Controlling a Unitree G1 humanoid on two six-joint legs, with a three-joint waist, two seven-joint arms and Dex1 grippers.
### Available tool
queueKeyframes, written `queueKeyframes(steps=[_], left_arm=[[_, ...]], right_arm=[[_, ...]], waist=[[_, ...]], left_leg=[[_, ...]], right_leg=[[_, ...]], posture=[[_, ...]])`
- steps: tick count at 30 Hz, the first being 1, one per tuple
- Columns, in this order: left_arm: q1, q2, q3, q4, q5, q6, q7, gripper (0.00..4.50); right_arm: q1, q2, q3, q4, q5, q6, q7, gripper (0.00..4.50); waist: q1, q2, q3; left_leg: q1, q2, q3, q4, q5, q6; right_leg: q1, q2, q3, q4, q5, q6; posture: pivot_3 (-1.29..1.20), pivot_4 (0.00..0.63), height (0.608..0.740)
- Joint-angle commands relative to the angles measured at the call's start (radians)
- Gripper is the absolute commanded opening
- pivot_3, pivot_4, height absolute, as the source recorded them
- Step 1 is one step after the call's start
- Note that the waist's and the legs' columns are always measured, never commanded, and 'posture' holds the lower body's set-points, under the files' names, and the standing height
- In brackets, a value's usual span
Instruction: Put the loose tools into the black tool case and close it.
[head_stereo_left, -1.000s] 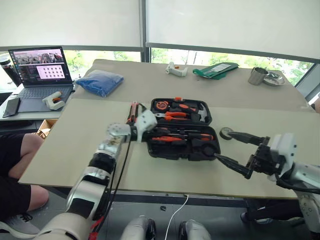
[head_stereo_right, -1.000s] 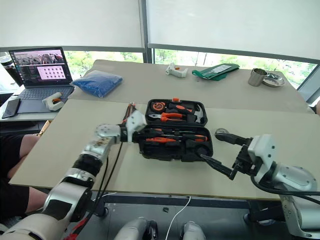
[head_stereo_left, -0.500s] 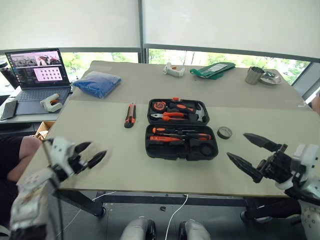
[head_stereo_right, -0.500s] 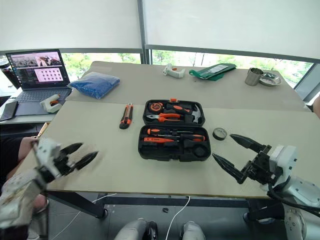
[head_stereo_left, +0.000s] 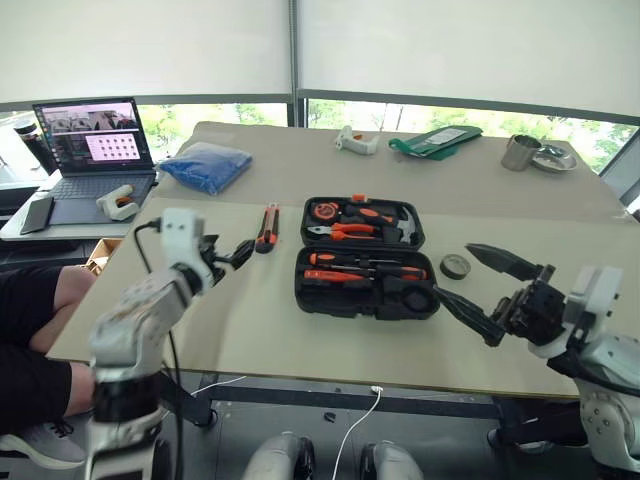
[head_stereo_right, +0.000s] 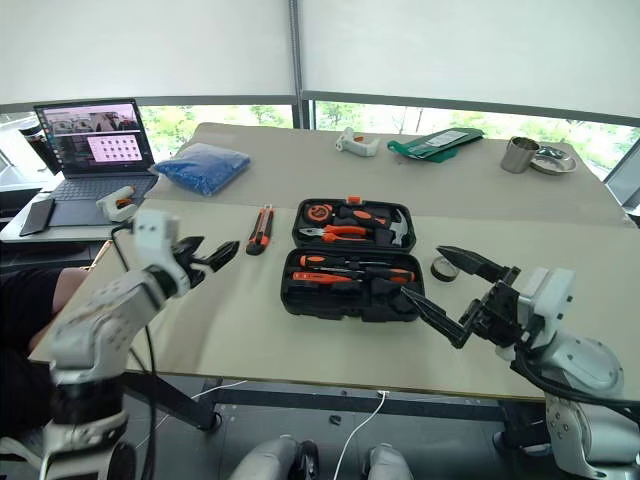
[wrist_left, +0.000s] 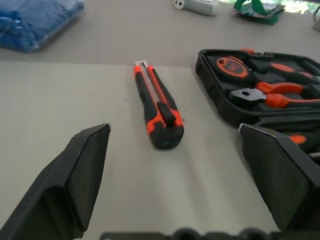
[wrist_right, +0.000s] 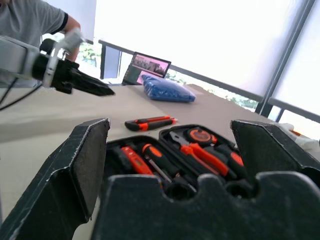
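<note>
The black tool case (head_stereo_left: 309, 288) lies open in the middle of the table, with pliers, a hammer and a tape measure in its far half. Orange-and-black screwdrivers (head_stereo_left: 362, 273) lie in its near half. An orange-black utility knife (head_stereo_left: 266, 226) rests on the table just left of the case. My left gripper (head_stereo_left: 232, 258) hovers open to the near left of the knife (wrist_left: 159, 112), pointing at it. The dark tape roll (head_stereo_left: 456, 266) sits on the table by the case's right side. My right gripper (head_stereo_left: 455, 272) hangs open in front of the roll, holding nothing.
A blue bag (head_stereo_left: 205, 165) and a laptop (head_stereo_left: 95, 140) sit at the far left, with a glue gun (head_stereo_left: 118, 202) beside them. Another glue gun (head_stereo_left: 355, 143), a green packet (head_stereo_left: 435, 140) and a metal cup (head_stereo_left: 520, 152) line the far edge. A person sits left of the table.
My left gripper left the case's left edge, opened, swung back to the table's near left corner, then came forward to the knife. The right gripper stayed open by the tape roll.
</note>
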Motion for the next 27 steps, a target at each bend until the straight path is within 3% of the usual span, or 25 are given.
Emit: queueKeyframes(steps=[1,6,12,18,27], left_arm=[[-0.205,-0.046,-0.07,0.309,0.119,-0.121,0.069,4.44],[-0.432,-0.115,-0.055,0.707,0.164,-0.282,0.117,4.44],[-0.546,-0.159,-0.034,0.989,0.191,-0.378,0.162,4.44],[-0.589,-0.162,-0.048,1.14,0.247,-0.489,0.203,4.44],[-0.61,-0.183,0.001,1.228,0.226,-0.521,0.205,4.44]], right_arm=[[-0.03,-0.025,0.026,-0.019,-0.014,-0.002,0.014,4.5],[-0.05,-0.036,0.024,-0.034,-0.001,0.011,-0.004,4.5],[-0.057,-0.034,0.023,-0.081,0.022,0.036,-0.028,4.5],[-0.058,-0.04,0.015,-0.087,0.031,0.045,-0.032,4.5],[-0.045,-0.037,0.023,-0.101,0.03,0.04,-0.046,4.5]], waist=[[0.0,-0.003,0.002],[-0.008,-0.006,0.003],[-0.014,-0.007,0.004],[-0.013,-0.008,0.005],[-0.011,-0.009,0.005]], left_leg=[[-0.003,0.0,0.0,0.001,0.0,0.0],[-0.006,0.002,-0.002,0.004,-0.003,0.006],[-0.006,0.004,-0.002,0.009,-0.007,0.012],[-0.006,0.005,-0.002,0.013,-0.007,0.013],[-0.007,0.003,-0.002,0.013,-0.008,0.014]], right_leg=[[-0.001,0.002,-0.002,0.0,0.002,-0.003],[-0.001,0.003,-0.003,-0.001,0.002,-0.004],[0.0,0.004,-0.007,-0.001,0.002,-0.003],[0.001,0.003,-0.007,-0.001,0.002,-0.001],[-0.001,-0.001,-0.007,0.0,0.003,-0.001]], posture=[[0.0,0.15,0.74],[0.0,0.15,0.74],[0.0,0.15,0.74],[0.0,0.15,0.74],[0.0,0.15,0.74]])
